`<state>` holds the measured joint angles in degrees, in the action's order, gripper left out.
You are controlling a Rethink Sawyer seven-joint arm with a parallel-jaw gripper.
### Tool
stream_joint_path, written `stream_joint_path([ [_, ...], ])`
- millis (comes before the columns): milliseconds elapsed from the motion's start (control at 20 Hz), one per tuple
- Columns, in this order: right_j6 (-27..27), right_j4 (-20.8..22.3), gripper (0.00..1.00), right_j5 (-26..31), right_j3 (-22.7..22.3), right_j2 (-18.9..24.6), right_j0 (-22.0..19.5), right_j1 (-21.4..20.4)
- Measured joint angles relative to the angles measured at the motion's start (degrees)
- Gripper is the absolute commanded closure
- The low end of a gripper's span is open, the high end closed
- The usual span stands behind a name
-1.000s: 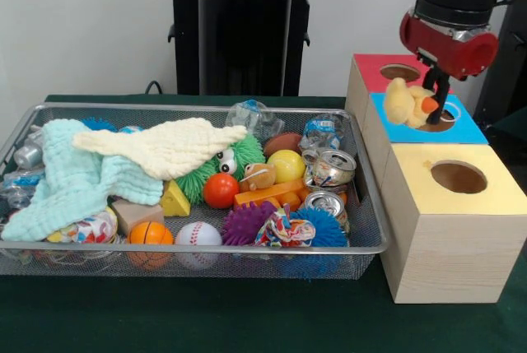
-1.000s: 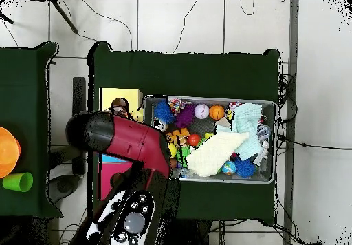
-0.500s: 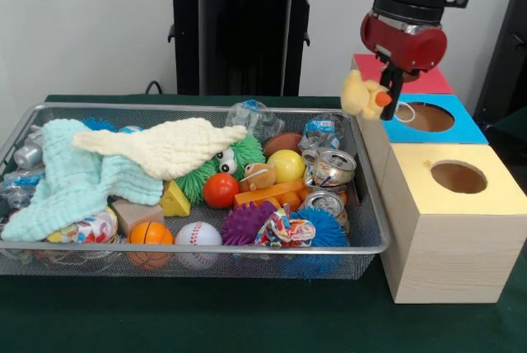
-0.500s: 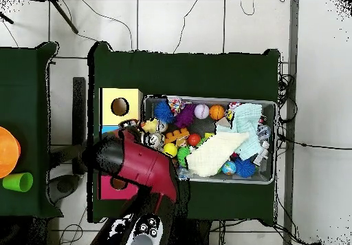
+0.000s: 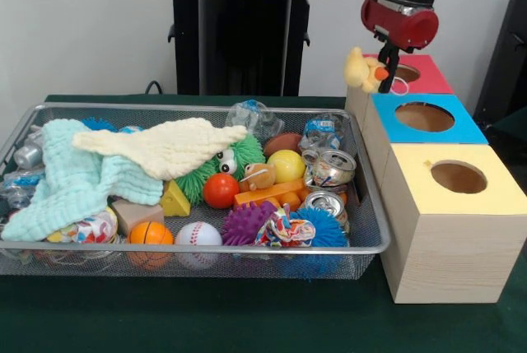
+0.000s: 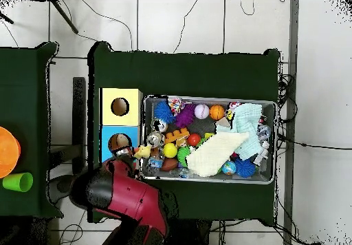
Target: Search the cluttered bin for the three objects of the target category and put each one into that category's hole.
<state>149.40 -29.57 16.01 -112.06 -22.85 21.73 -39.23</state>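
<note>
- Gripper [image 5: 385, 71] hanging in the air at the far corner of the wire bin [image 5: 198, 252], in front of the red-topped box [image 5: 428, 73]; red and black arm [image 5: 403, 3] coming down from above.
- Fingers pinching a yellow plush duck [image 5: 361, 70], which dangles on the bin side of the gripper, clear of every surface, with an orange beak turned toward the fingers.
- Seen from above: duck [image 6: 143, 151] just beside the bin's wall, near the blue-topped box [image 6: 118, 140]; arm [image 6: 117, 194] covering the red-topped box there.
- Three wooden boxes in one row beside the bin, each with a round hole on top: yellow-topped box [image 5: 449, 213] nearest the camera, blue-topped box [image 5: 428, 118] in the middle, red-topped one farthest.
- Inside the bin, on one side: pale green cloth [image 5: 70, 180] with a cream cloth [image 5: 165, 146] lying partly across it.
- In the middle of the bin: green spiky toy with eyes [image 5: 226, 164], red ball [image 5: 220, 190], yellow ball [image 5: 286, 165], small brown plush animal [image 5: 258, 176], orange block [image 5: 268, 194].
- Along the front wall: orange basketball [image 5: 150, 235], white baseball [image 5: 198, 235], purple spiky ball [image 5: 245, 223], blue spiky ball [image 5: 325, 229].
- Near the boxes: two crushed cans [image 5: 329, 168], one behind the other.
</note>
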Motion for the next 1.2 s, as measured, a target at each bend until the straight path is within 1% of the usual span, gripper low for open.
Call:
stream_joint_path([
  [150, 0.0, 0.0, 1.0, -1.5, -2.9, 0.7, 1.1, -1.2],
  [400, 0.0, 0.0, 1.0, -3.7, -6.4, 1.8, 2.9, -2.5],
  [750, 0.0, -0.2, 1.0, -6.8, -10.0, 2.9, 4.8, -3.5],
  [800, 0.0, -0.7, 1.0, -7.6, -10.8, 2.9, 6.3, -3.5],
  [850, 0.0, -0.9, 1.0, -7.9, -11.0, 2.9, 7.0, -3.5],
  [900, 0.0, -1.0, 1.0, -8.0, -11.1, 2.9, 7.3, -3.5],
  [950, 0.0, -1.7, 1.0, -8.5, -11.2, 3.0, 8.9, -3.5],
  [1100, 0.0, -2.6, 1.0, -9.1, -11.2, 3.0, 10.7, -3.4],
  [1200, 0.0, -3.9, 1.0, -9.8, -11.3, 3.1, 13.0, -3.4],
])
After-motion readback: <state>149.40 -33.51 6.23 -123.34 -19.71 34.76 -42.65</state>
